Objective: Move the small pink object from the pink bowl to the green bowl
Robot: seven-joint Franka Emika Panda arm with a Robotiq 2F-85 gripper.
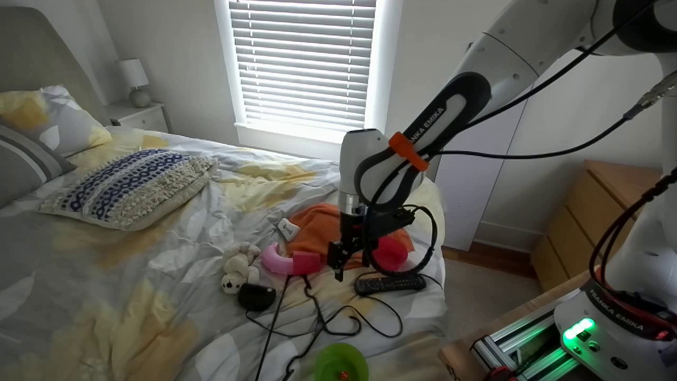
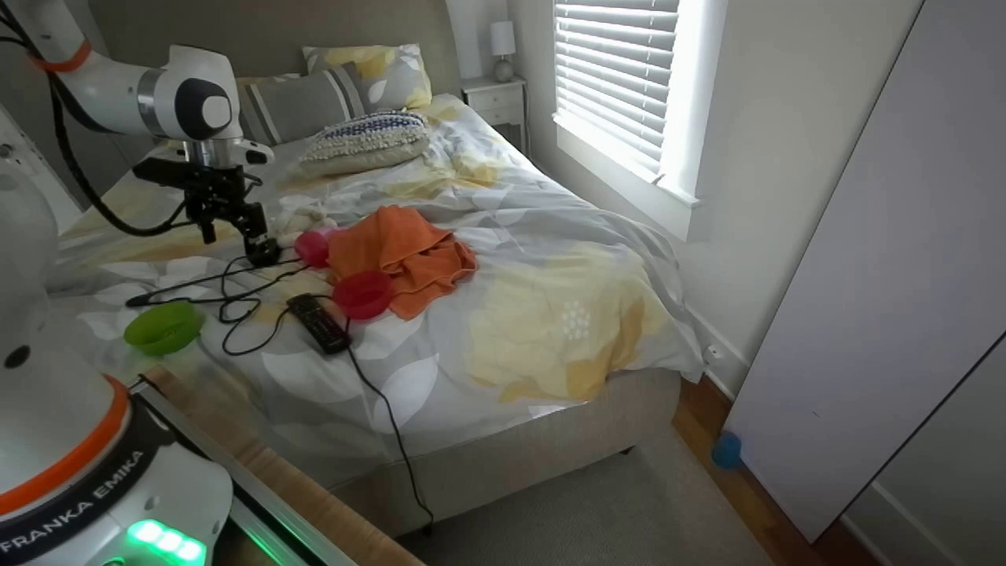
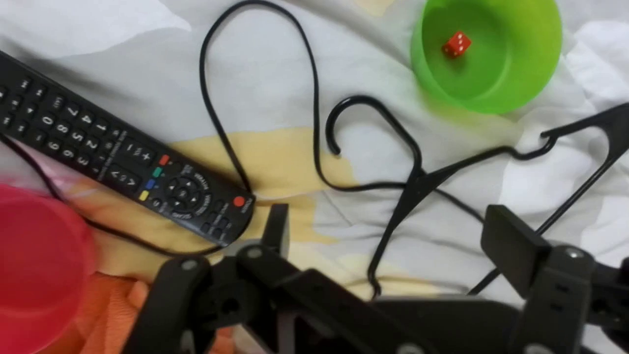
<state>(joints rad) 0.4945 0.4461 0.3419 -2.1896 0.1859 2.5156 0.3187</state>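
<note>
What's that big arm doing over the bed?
A robot arm hangs over the bed with its gripper open and holding nothing. Its job is to move a small object from the pink bowl to the green bowl. A red die lies in the green bowl; if that's the object meant, the move looks done. The pink bowl sits by an orange cloth, with a black remote nearby.

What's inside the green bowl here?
In the wrist view, the green bowl holds a red die with white pips; the patch of bowl floor directly beneath the die is hidden.
</note>
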